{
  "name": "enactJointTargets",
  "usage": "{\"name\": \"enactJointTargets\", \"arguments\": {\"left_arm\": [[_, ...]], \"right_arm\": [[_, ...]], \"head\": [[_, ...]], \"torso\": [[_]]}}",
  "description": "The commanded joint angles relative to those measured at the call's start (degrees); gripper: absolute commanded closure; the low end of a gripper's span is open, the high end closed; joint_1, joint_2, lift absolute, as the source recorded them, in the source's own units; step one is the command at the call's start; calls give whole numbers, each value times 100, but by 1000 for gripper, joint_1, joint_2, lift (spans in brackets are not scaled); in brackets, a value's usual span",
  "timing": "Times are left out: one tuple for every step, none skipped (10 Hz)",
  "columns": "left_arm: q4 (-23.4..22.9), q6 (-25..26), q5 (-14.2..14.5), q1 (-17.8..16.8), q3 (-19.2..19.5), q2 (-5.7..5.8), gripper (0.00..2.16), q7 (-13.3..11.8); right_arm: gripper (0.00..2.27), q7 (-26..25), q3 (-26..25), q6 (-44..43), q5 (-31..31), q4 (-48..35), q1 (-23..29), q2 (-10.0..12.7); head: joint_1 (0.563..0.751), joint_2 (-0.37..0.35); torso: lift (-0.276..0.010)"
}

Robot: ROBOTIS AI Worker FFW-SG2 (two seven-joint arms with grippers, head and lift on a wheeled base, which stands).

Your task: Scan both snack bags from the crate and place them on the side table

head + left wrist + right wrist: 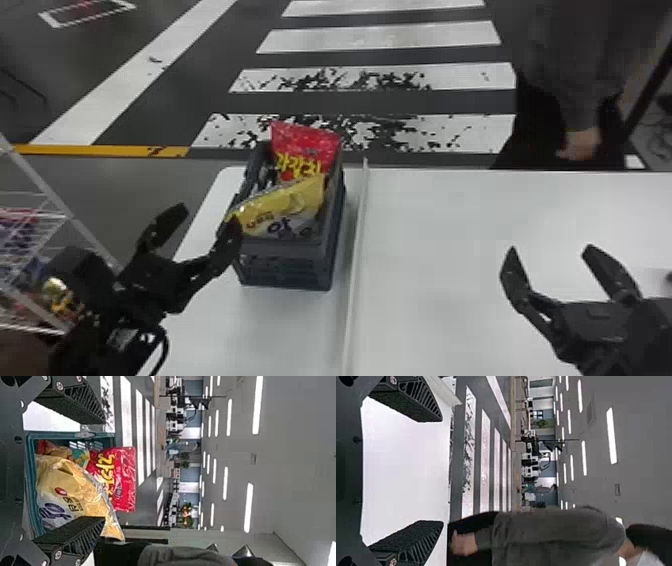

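While the red bag (305,145) and the yellow bag (285,207) both sit in the crate (285,265), the head view suggests a job barely begun: both bags are left to be placed and, most likely, to be scanned, though I cannot tell whether a scan has been made. The crate is a dark, hard-sided box with straight edges, on a smooth white worktop (425,225) whose raised strip (356,250) runs just to the crate's right. At the crate's near left corner is the left hand (205,218), fingers apart; I cannot tell whether it touches the crate. Well to the crate's right the right hand (550,249) is also spread, with nothing between its fingers. In the left wrist view the yellow bag leans across the nearer part of the crate, puffed and glossy, with a crinkled silvery edge; the red bag, of shiny film, rises behind it. The left hand's rough black pads (71,532) stand apart, not clamped on either bag. In the right wrist view the right hand's fingers (411,540), with ribbed sides, are wide apart beside the flat, plain worktop.
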Motion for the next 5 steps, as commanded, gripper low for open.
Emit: {"name": "enactJointTargets", "arguments": {"left_arm": [[231, 227, -78, -328, 37, 0, 144, -183], [398, 280, -166, -513, 54, 9, 144, -385], [583, 280, -280, -732, 81, 18, 140, -613], [767, 544, -394, -952, 89, 44, 140, -851], [891, 843, -491, -1128, 89, 44, 137, -983]], "right_arm": [[66, 0, -1, -1, 0, 0, 0, 0], [66, 0, -1, -1, 0, 0, -9, -9], [66, 0, -1, 16, 0, 0, -18, -18], [66, 0, -1, 16, 0, 0, -26, -18], [66, 0, -1, 34, 0, 0, -44, -26]], "head": [[695, 170], [695, 167], [695, 162], [695, 156], [695, 153]], "torso": [[-95], [-95], [-95], [-95], [-95]]}}
